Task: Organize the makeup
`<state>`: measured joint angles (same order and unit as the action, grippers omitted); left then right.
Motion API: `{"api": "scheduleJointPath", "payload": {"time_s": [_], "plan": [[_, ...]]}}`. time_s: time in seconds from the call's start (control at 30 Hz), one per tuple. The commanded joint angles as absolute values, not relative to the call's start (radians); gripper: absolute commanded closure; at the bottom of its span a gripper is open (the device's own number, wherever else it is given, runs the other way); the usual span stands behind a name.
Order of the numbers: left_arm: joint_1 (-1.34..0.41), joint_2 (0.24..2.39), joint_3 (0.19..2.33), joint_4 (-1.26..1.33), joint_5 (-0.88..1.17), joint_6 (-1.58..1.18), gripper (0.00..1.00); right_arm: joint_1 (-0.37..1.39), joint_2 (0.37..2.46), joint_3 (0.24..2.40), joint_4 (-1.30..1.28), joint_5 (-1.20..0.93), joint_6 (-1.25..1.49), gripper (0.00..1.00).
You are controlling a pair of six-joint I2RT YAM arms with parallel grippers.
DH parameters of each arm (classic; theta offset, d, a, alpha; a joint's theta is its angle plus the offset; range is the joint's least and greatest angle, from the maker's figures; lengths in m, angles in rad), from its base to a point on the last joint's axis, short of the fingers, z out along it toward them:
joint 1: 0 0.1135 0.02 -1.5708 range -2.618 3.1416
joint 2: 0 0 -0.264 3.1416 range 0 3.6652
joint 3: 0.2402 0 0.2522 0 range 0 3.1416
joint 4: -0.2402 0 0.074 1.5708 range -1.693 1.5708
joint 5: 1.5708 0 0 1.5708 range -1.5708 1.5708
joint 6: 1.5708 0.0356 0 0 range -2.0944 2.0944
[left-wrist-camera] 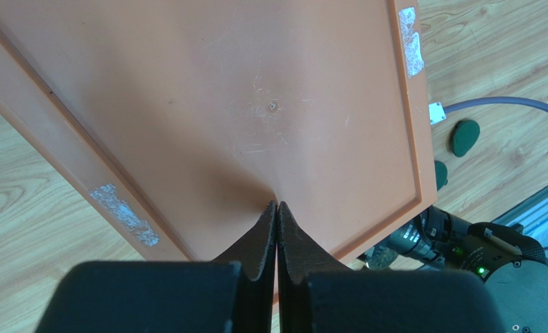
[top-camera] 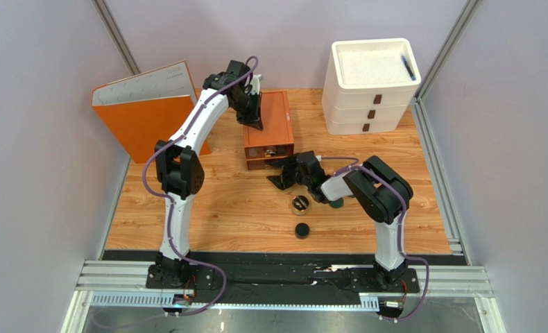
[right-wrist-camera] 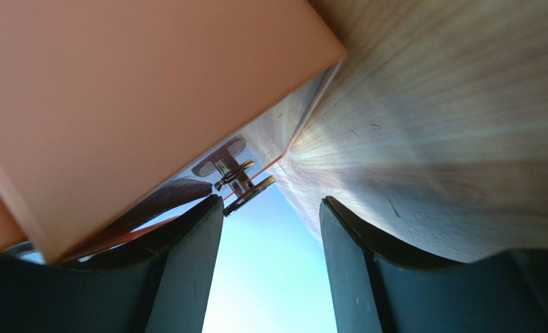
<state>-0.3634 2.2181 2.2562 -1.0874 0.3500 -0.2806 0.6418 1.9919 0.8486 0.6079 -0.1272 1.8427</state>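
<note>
The round gold jar point(top-camera: 299, 204) is sitting upright on the wooden table point(top-camera: 221, 201), shiny rim around a darker top. The small black round pot point(top-camera: 302, 230) is resting just nearer the arm bases, apart from it. 2 dark green discs point(left-wrist-camera: 464, 137) are lying flat beside the orange drawer box point(top-camera: 273, 114), 1 of them half hidden by the box's edge. The left arm is stretching far forward, wrist bending down. The left gripper point(left-wrist-camera: 277, 208) is pressing its tips onto the box's lid, jaws fully together and clasping nothing. The right arm is folding low, elbow up. The right gripper point(right-wrist-camera: 271, 202) is pointing at the box's front near the table, its fingers well apart and empty, and the metal knob point(right-wrist-camera: 241, 179) is showing just ahead of them.
</note>
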Motion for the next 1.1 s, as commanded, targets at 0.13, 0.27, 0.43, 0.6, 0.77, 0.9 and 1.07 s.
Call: {"api": "scheduleJointPath", "payload": {"time_s": [0.13, 0.27, 0.43, 0.6, 0.77, 0.9, 1.07], "plan": [[-0.36, 2.207, 2.235, -1.143, 0.324, -0.252, 1.0, 0.626, 1.974, 0.896, 0.339, -0.167, 1.806, 0.46], [-0.356, 2.207, 2.238, -1.141, 0.321, -0.253, 1.0, 0.626, 1.925, 0.873, 0.261, -0.209, 1.772, 0.55], [-0.353, 2.209, 2.24, -1.14, 0.321, -0.259, 1.0, 0.627, 1.856, 0.821, 0.177, -0.255, 1.76, 0.58], [-0.345, 2.214, 2.244, -1.141, 0.327, -0.265, 1.0, 0.638, 1.783, 0.798, 0.084, -0.307, 1.727, 0.57], [-0.341, 2.218, 2.25, -1.152, 0.334, -0.267, 1.0, 0.646, 1.74, 0.787, 0.019, -0.315, 1.648, 0.44], [-0.339, 2.215, 2.252, -1.161, 0.334, -0.262, 1.0, 0.647, 1.692, 0.874, -0.116, -0.276, 1.522, 0.36], [-0.334, 2.209, 2.26, -1.166, 0.334, -0.262, 1.0, 0.647, 1.617, 1.066, -0.398, -0.187, 1.252, 0.3]]}}
